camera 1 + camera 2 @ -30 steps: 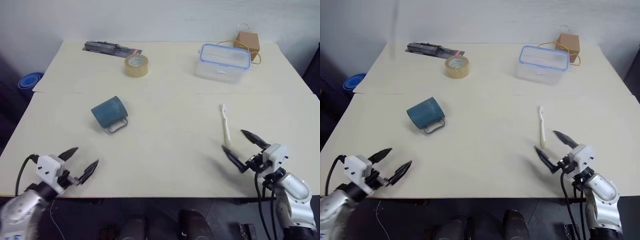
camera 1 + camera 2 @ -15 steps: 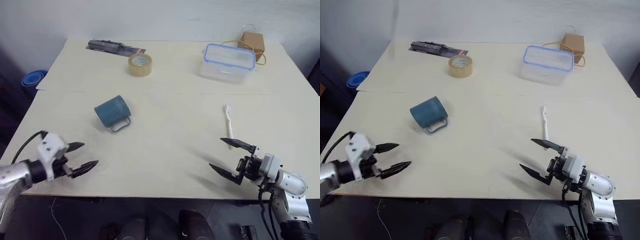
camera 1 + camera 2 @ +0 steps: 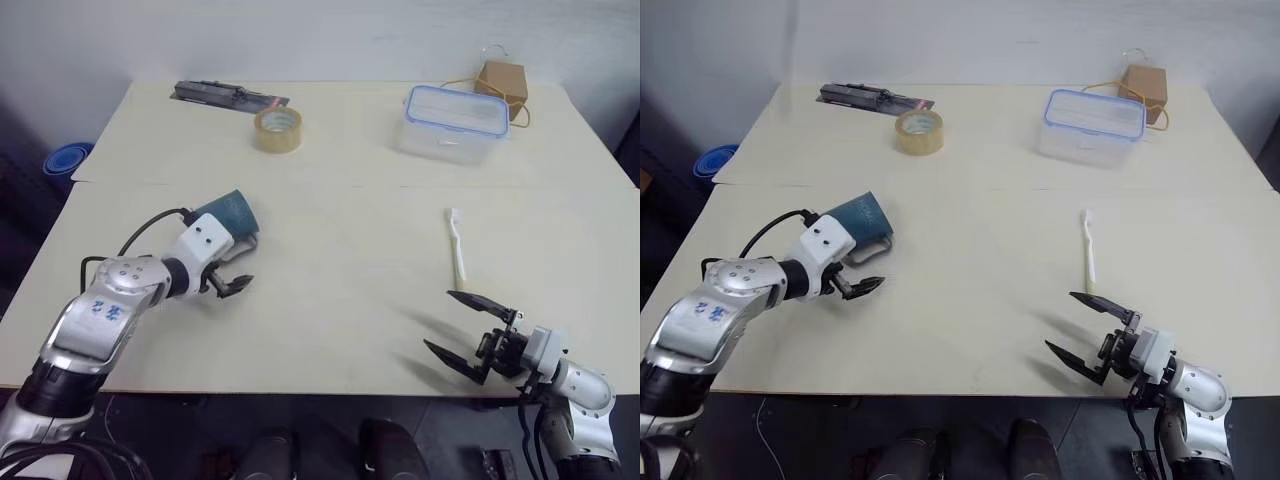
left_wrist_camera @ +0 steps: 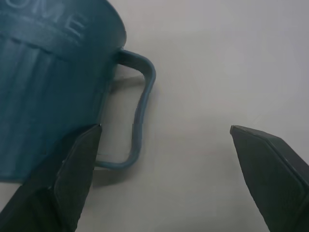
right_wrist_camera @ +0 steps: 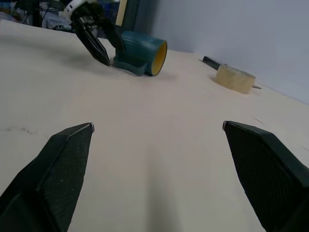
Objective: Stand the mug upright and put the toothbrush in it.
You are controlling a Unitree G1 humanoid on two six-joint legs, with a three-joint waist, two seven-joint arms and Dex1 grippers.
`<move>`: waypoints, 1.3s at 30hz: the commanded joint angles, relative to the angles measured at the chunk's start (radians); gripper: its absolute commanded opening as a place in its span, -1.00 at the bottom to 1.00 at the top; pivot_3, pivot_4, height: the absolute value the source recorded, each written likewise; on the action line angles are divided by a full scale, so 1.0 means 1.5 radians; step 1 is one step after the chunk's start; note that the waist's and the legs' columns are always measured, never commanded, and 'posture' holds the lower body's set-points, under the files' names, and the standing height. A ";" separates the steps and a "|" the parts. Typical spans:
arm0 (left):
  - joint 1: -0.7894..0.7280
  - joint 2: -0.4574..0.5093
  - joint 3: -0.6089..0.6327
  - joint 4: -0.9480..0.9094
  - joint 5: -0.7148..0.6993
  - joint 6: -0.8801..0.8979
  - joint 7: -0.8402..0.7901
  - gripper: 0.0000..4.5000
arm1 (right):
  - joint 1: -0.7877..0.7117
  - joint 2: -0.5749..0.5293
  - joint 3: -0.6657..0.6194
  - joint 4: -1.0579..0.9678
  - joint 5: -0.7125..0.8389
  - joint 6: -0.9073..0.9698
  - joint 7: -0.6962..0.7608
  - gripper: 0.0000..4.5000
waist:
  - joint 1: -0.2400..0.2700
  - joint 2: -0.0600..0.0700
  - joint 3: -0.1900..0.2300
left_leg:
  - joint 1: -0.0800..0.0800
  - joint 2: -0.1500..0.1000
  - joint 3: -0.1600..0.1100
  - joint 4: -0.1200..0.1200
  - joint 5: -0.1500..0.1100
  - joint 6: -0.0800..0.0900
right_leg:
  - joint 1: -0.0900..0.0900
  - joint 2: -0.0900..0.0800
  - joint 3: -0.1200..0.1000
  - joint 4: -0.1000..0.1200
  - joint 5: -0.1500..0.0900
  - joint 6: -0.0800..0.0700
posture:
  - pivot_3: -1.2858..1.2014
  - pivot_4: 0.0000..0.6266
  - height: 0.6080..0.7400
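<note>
One pale table [image 3: 330, 330] carries every item. At its far right stands a clear lidded box [image 3: 450, 122] with a blue rim, and a small brown carton [image 3: 500, 80] sits just behind it. A tan tape roll [image 3: 276, 130] lies at the far middle-left, near a flat dark packet [image 3: 228, 96].

The mug [image 3: 228, 212] lies on its side at middle left, with its yellow mouth facing right and its thin loop handle [image 4: 139, 116] resting on the surface. The left gripper [image 3: 228, 284] is at the mug, fingers spread wide; one fingertip [image 4: 79, 159] is beside the mug body near the handle, the other over bare table. No grasp is visible.

The toothbrush [image 3: 456, 246] lies flat at middle right, bristle head toward the far edge. The right gripper [image 3: 462, 330] hangs near the front edge, just short of the toothbrush's handle end, fingers spread and empty.
</note>
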 commanded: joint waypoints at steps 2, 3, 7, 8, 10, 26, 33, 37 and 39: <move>-0.047 -0.029 -0.036 0.082 0.055 -0.039 -0.002 0.92 | 0.007 0.010 -0.006 -0.013 0.003 -0.012 -0.010 0.99 | 0.001 0.000 0.000 | 0.000 0.000 0.000 0.000 0.000 0.000 | 0.000 0.000 0.000 0.000 0.000 0.000 | 0.03 -0.52 1.00; -0.060 -0.040 -0.042 0.107 0.066 -0.055 0.000 0.84 | 0.009 0.010 -0.005 -0.013 0.001 -0.013 -0.011 1.00 | 0.002 0.000 0.000 | 0.000 0.000 0.000 0.000 0.000 0.000 | 0.000 0.000 0.000 0.000 0.000 0.000 | 0.03 -0.52 1.00; -0.093 -0.065 -0.058 0.167 0.089 -0.094 -0.025 0.33 | 0.010 0.014 -0.004 -0.015 -0.004 -0.015 -0.020 1.00 | 0.008 0.000 0.000 | 0.000 0.000 0.000 0.001 0.000 0.000 | 0.000 0.000 0.000 0.000 0.000 0.000 | 0.03 -0.52 1.00; -0.097 -0.069 -0.060 0.175 0.094 -0.102 -0.030 0.19 | 0.010 0.015 -0.004 -0.016 -0.005 -0.016 -0.022 1.00 | 0.009 0.000 0.000 | 0.000 0.000 0.000 0.001 0.000 0.000 | 0.000 0.000 0.000 0.000 0.000 0.000 | 0.03 -0.52 1.00; -0.104 -0.070 -0.067 0.194 0.103 -0.117 -0.047 -0.09 | 0.010 0.016 -0.005 -0.016 -0.007 -0.018 -0.028 1.00 | 0.010 0.000 0.000 | 0.000 0.000 0.000 0.001 0.000 0.000 | 0.000 0.000 0.000 0.000 0.000 0.000 | 0.03 -0.52 1.00; -0.100 -0.341 0.064 0.192 -0.204 -0.371 -0.357 -1.00 | 0.057 -0.004 -0.033 -0.047 -0.027 -0.027 -0.096 1.00 | 0.017 0.000 0.000 | -0.004 -0.001 -0.002 0.006 0.000 0.001 | 0.000 -0.001 -0.002 0.000 0.001 0.001 | 0.03 -0.52 1.00; -0.057 -0.493 0.031 0.406 -0.174 -0.574 -0.479 -1.00 | 0.072 -0.023 -0.051 -0.077 -0.043 -0.016 -0.135 1.00 | 0.016 0.000 0.000 | -0.002 -0.002 0.007 0.005 0.000 0.001 | 0.001 0.001 -0.001 0.000 0.001 0.001 | 0.03 -0.52 1.00; -0.060 -0.525 0.033 0.477 -0.149 -0.626 -0.465 -0.75 | 0.072 -0.034 -0.055 -0.108 -0.046 0.003 -0.157 1.00 | 0.017 -0.001 0.000 | -0.002 -0.001 0.008 0.005 0.000 0.001 | 0.000 0.000 -0.001 0.000 0.001 0.002 | 0.03 -0.52 1.00; -0.052 -0.523 0.034 0.473 -0.151 -0.622 -0.468 -0.52 | 0.074 -0.037 -0.055 -0.117 -0.047 0.010 -0.166 1.00 | 0.017 -0.001 0.000 | -0.002 0.000 0.008 0.005 0.000 0.002 | 0.000 0.000 -0.001 0.000 0.001 0.002 | 0.03 -0.52 1.00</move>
